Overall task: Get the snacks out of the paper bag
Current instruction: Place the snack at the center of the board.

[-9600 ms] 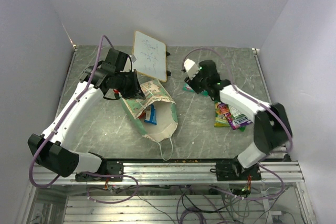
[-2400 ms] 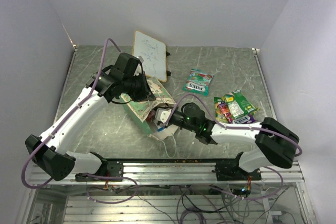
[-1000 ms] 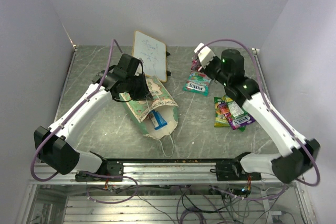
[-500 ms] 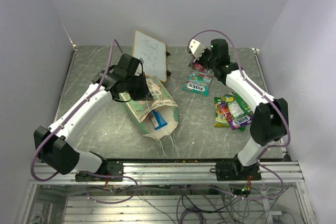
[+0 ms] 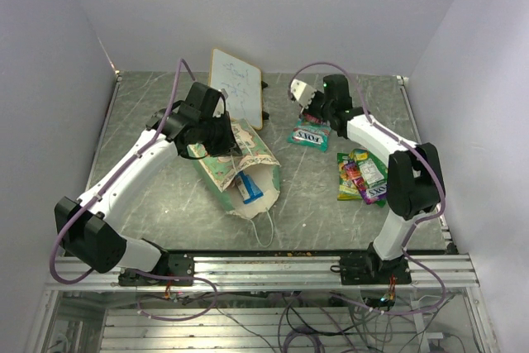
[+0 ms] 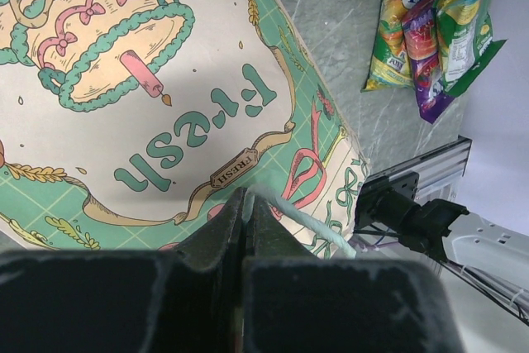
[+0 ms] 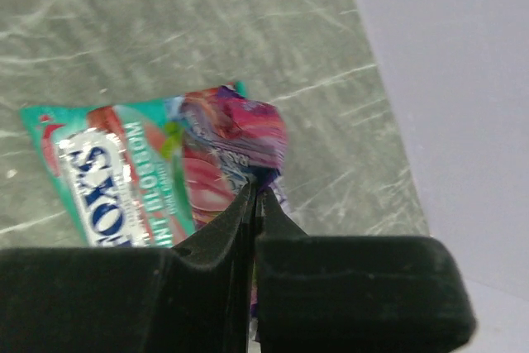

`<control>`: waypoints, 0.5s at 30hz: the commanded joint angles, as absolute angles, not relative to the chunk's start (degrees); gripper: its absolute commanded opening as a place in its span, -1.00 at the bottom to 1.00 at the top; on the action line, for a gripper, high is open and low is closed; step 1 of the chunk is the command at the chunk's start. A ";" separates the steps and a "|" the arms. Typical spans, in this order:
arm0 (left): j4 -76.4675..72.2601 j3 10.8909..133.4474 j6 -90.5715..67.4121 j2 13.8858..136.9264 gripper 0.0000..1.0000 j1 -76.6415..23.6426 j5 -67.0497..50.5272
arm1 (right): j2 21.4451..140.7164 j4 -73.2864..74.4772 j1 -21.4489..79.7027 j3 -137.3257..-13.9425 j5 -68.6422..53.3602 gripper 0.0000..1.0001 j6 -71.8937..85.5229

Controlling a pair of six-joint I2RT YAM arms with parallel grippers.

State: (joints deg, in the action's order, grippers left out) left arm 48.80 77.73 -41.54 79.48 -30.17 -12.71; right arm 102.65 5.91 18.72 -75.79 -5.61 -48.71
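Pinching pink snack (image 7: 244, 142), right claw (image 7: 254, 194) fully closed.

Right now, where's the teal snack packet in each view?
Top external: teal packet flat on the table, right of centre, just below the right gripper.
Left wrist: not in it; only the paper bag and the packet pile.
Right wrist: left of centre, its right edge overlapped by the pink packet the gripper holds.
Shared landmark: the grey marbled table, in all three.
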 commanded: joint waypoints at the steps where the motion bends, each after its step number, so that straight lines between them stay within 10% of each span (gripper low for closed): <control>1: 47.18 77.65 -41.34 78.50 -0.86 -29.47 -13.77 | 100.80 4.00 21.42 -70.12 -5.60 -1.00 -48.25; 15: 47.91 76.12 -42.72 76.58 -0.86 -29.48 -15.78 | 103.09 -3.84 22.41 -58.76 -5.67 -1.00 -43.05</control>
